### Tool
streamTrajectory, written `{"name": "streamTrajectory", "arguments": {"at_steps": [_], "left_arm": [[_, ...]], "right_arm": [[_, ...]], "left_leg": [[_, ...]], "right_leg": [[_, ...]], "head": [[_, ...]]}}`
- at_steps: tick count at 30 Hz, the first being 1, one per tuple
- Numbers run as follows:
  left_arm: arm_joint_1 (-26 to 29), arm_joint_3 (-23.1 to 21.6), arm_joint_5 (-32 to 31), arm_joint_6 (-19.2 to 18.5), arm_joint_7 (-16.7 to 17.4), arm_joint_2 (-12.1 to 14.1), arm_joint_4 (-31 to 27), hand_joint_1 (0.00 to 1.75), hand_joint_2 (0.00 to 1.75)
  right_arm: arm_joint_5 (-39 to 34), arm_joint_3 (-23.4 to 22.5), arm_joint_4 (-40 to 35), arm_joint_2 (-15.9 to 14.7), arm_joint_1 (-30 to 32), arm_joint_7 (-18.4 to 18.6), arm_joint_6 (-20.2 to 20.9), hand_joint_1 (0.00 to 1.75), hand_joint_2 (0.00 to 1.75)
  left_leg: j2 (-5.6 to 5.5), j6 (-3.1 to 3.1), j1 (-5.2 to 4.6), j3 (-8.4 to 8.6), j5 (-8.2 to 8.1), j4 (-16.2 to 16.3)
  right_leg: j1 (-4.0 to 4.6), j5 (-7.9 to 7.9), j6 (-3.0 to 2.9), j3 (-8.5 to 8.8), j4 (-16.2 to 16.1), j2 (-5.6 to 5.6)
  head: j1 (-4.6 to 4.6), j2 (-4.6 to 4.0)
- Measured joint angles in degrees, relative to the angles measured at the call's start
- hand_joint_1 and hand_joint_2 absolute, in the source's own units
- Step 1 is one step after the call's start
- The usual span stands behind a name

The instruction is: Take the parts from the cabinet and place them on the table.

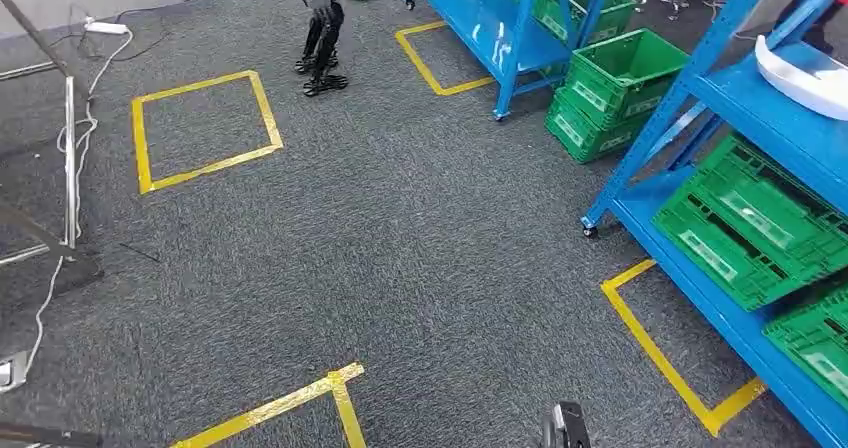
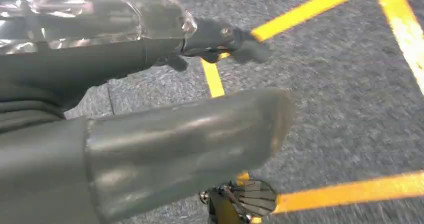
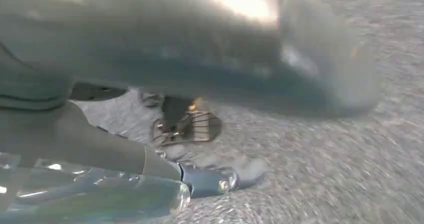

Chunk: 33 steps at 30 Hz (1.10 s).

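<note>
Nearest of all, the left hand (image 2: 150,134) hangs over grey carpet (image 1: 400,228), its thick grey thumb stretched out and a darker finger extended beside it under a crinkled clear wrap; the fingers (image 2: 220,39) are spread and hold nothing. The right hand (image 3: 165,59) also hangs above the carpet, much blurred, with one wrapped finger reaching out straight; I cannot tell how far its fingers are open, though nothing shows in them.

Yellow tape lines (image 2: 320,6) cross the carpet just below the left hand. From the head view a taped corner (image 1: 335,383) lies close in front, and another taped corner (image 1: 680,368) runs along the foot of the blue shelving rack (image 1: 640,148) on the right. That rack stands on castors and carries green plastic crates (image 1: 750,223), tilted on its lower shelf, with more of them at the right edge. On its upper shelf lies a white moulded part (image 1: 805,73), near the shelf's far end.

Farther off, two green crates (image 1: 615,93) are stacked on the floor between this rack and a second blue rack (image 1: 500,18), which holds further crates. To the left is a full taped square (image 1: 205,128). Beyond it stands a small dark humanoid robot (image 1: 322,28) on the carpet, and a white power strip (image 1: 105,28) with cables lies at the far left.
</note>
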Motion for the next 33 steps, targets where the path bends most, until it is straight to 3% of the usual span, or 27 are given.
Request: {"name": "streamTrajectory", "arguments": {"at_steps": [1,2,3,4,6,7,8,9,10,11,12,13,14,15,17,18,19,21,22,23,25,27,28,29,30,32,33], "left_arm": [[0.11,0.00,0.02,-0.02,0.00,0.07,0.00,0.00,0.00],[0.30,0.00,0.11,-0.07,-0.15,0.15,0.00,0.00,0.00],[0.47,0.00,0.26,-0.20,-0.48,0.22,0.02,0.00,0.00],[0.49,0.00,0.44,-0.22,-0.77,0.22,0.02,0.00,0.00],[0.40,0.00,0.66,-0.48,-1.20,0.24,0.02,0.00,0.00],[0.38,0.02,0.81,-0.61,-1.36,0.24,0.02,0.00,0.00],[0.32,0.02,0.85,-0.94,-1.36,0.22,0.02,0.00,0.00],[0.34,0.04,0.99,-1.12,-1.29,0.20,0.02,0.00,0.00],[0.37,0.09,1.01,-1.18,-1.16,0.18,0.02,0.00,0.00],[0.36,0.13,1.03,-1.18,-0.94,0.13,0.02,0.00,0.00],[0.30,0.15,1.03,-1.20,-0.92,0.09,0.04,0.00,0.00],[0.15,0.17,1.01,-1.20,-0.74,0.05,0.04,0.00,0.00],[0.25,0.20,1.01,-1.18,-0.55,0.07,0.04,0.00,0.00],[0.46,0.22,1.01,-1.18,-0.13,0.11,0.04,0.00,0.00],[0.61,0.22,1.01,-1.18,0.64,0.24,0.04,0.00,0.00],[0.59,0.22,0.99,-1.18,0.88,0.26,0.04,0.00,0.00],[0.54,0.22,0.94,-1.18,1.16,0.31,0.04,0.00,0.00],[0.43,0.22,0.63,-1.18,1.31,0.31,0.07,0.00,0.00],[0.36,0.22,0.55,-1.18,1.31,0.22,0.07,0.00,0.00],[0.27,0.22,0.48,-1.18,1.31,0.09,0.07,0.00,0.00],[0.23,0.24,0.42,-1.16,1.29,0.04,0.07,0.00,0.00],[0.04,0.24,0.42,-1.16,1.29,-0.24,0.07,0.00,0.00],[-0.13,0.26,0.42,-1.16,1.27,-0.26,0.07,0.00,0.00],[-0.16,0.26,0.42,-1.14,1.18,-0.24,0.07,0.00,0.00],[-0.04,0.26,0.37,-1.14,1.16,-0.30,0.09,0.00,0.00],[0.17,0.26,0.37,-1.11,1.27,-0.24,0.11,0.00,0.00],[0.37,0.26,0.37,-1.09,1.25,-0.22,0.09,0.00,0.00]], "right_arm": [[-0.06,0.00,-0.02,0.04,-0.26,0.00,0.00,0.00,0.00],[-0.18,0.04,-0.02,0.09,-0.36,0.00,0.00,0.00,0.00],[-0.24,0.09,-0.02,0.09,-0.35,0.00,-0.02,0.00,0.00],[-0.24,0.15,-0.02,0.07,-0.22,0.00,-0.11,0.00,0.00],[-0.09,0.24,-0.02,0.11,-0.33,0.00,-0.30,0.00,0.00],[0.11,0.24,-0.04,0.18,-0.54,0.00,-0.44,0.00,0.00],[0.13,0.24,-0.02,0.20,-1.07,0.00,-0.63,0.00,0.00],[0.09,0.24,-0.04,0.26,-1.41,0.07,-0.79,0.00,0.00],[0.04,0.24,-0.09,0.33,-1.53,0.07,-0.94,0.00,0.00],[0.00,0.24,-0.11,0.37,-1.50,0.09,-1.03,0.00,0.00],[-0.11,0.26,-0.09,0.44,-1.43,0.11,-1.16,0.00,0.00],[-0.29,0.35,-0.13,0.61,-1.14,0.24,-1.16,0.00,0.00],[-0.33,0.39,-0.15,0.68,-1.22,0.37,-1.16,0.00,0.00],[-0.39,0.44,-0.15,0.68,-1.50,0.46,-1.16,0.00,0.00],[-0.53,0.66,-0.17,0.85,-1.54,0.46,-0.92,0.00,0.00],[-0.68,0.70,-0.15,0.92,-1.24,0.46,-0.90,0.00,0.00],[-0.94,0.76,-0.15,0.96,-0.83,0.48,-0.87,0.00,0.00],[-1.09,1.12,-0.13,0.92,-0.49,0.44,-0.74,0.00,0.00],[-1.20,1.18,-0.15,0.85,-0.55,0.39,-0.68,0.00,0.00],[-1.22,1.20,-0.11,0.76,-0.77,0.37,-0.59,0.00,0.00],[-1.36,1.25,-0.13,0.76,-1.01,0.31,-0.50,0.00,0.00],[-1.51,1.27,-0.07,0.55,-0.69,0.20,-0.52,0.00,0.00],[-1.51,1.31,-0.02,0.50,-0.47,0.20,-0.52,0.00,0.00],[-1.49,1.33,-0.02,0.57,-0.70,0.07,-0.52,0.00,0.00],[-1.51,1.31,-0.02,0.50,-1.03,0.02,-0.52,0.00,0.00],[-1.51,1.31,-0.02,0.59,-1.45,0.04,-0.50,0.00,0.00],[-1.51,1.31,-0.02,0.63,-1.44,0.04,-0.48,0.00,0.00]], "left_leg": [[-0.12,-0.11,0.08,-2.73,-1.48,4.51],[-0.06,-0.18,0.09,-5.00,-1.83,7.63],[0.02,-0.26,0.07,-6.19,-0.88,8.28],[0.10,-0.31,0.10,-6.18,1.42,6.48],[-0.89,-0.36,0.27,-3.40,7.42,-1.67],[-3.91,-0.30,0.64,-2.12,8.79,-5.43],[-6.50,-0.26,1.10,-1.44,7.89,-6.28],[-4.95,0.16,0.87,-1.40,7.90,-6.12],[-4.79,0.44,0.54,-1.24,7.71,-6.21],[-3.87,0.75,0.48,-1.19,7.62,-6.23],[-3.02,1.11,1.00,-0.97,7.72,-6.62],[-2.13,1.37,0.98,-0.64,7.74,-6.88],[-1.16,1.78,0.86,-0.37,7.56,-7.09],[0.08,2.07,0.63,-0.21,7.36,-7.09],[2.44,2.14,0.49,0.00,6.80,-7.08],[3.34,2.02,0.49,0.20,6.55,-7.07],[4.08,1.93,0.49,0.52,6.24,-7.07],[5.55,1.65,0.48,1.60,5.52,-7.08],[6.11,1.49,0.48,2.02,5.18,-7.16],[6.78,1.14,0.33,2.21,4.86,-7.18],[7.81,0.66,0.29,2.43,4.68,-7.37],[9.12,-0.02,0.37,3.48,4.42,-7.94],[6.55,-0.42,0.66,3.72,3.64,-7.70],[1.57,-0.46,0.82,2.97,2.65,-5.63],[0.22,-0.47,0.75,0.99,0.84,-1.82],[-0.07,-0.68,0.74,-4.14,-2.24,6.96],[0.05,-0.77,0.72,-6.06,-2.19,9.32]], "right_leg": [[0.01,-0.09,-0.09,0.04,0.11,0.92],[0.02,-0.31,-0.13,0.15,0.23,1.83],[0.01,-0.49,-0.10,0.30,0.40,2.74],[-0.05,-0.79,0.03,0.49,0.65,3.58],[-0.22,-1.50,0.47,0.96,1.31,5.13],[-0.34,-2.01,0.81,0.88,1.81,5.79],[-0.13,-2.54,1.30,0.44,2.53,6.57],[-0.35,-2.50,1.47,0.29,2.43,7.26],[-0.65,-2.44,1.67,0.06,2.19,8.15],[-0.79,-2.34,2.03,0.02,2.07,8.88],[-0.66,-2.44,2.31,-0.09,2.16,9.60],[-0.42,-3.00,2.56,-0.22,2.93,6.61],[-0.50,-4.53,3.01,-1.39,5.18,3.64],[-0.78,-6.84,3.47,-3.82,9.66,2.08],[-1.28,-10.05,4.02,-8.85,18.35,1.11],[-1.42,-9.83,4.16,-9.92,19.89,0.94],[-1.56,-8.27,4.21,-9.67,18.91,0.83],[-1.55,-2.36,3.73,-5.68,10.18,0.01],[-1.20,0.09,3.07,-3.52,5.52,-1.81],[-0.36,-0.74,2.62,-2.37,3.87,-4.17],[-0.04,-1.05,2.02,-2.23,2.96,-3.70],[0.06,-1.04,1.56,-1.80,2.15,-2.25],[-0.65,-0.55,1.39,-0.70,1.02,-1.84],[-0.78,-0.52,1.16,-0.30,0.49,-1.35],[-0.86,-0.43,1.01,-0.19,0.43,-0.62],[-0.80,-0.71,0.67,0.01,0.56,1.05],[-0.80,-0.91,0.70,0.11,0.66,1.98]], "head": [[-0.62,0.00],[-0.93,0.00],[-1.14,0.00],[-1.50,0.00],[-1.78,0.00],[-2.04,0.00],[-2.42,0.00],[-2.17,0.00],[-2.02,0.00],[-2.09,0.00],[-2.17,0.00],[-1.87,0.00],[-0.86,0.00],[-0.34,0.00],[-0.21,0.00],[-0.16,0.00],[0.05,0.00],[0.49,0.00],[0.71,0.00],[0.56,0.00],[0.71,0.00],[0.54,0.00],[0.87,0.00],[0.33,0.00],[-0.10,0.00],[-1.10,0.00],[-1.32,0.00]]}}
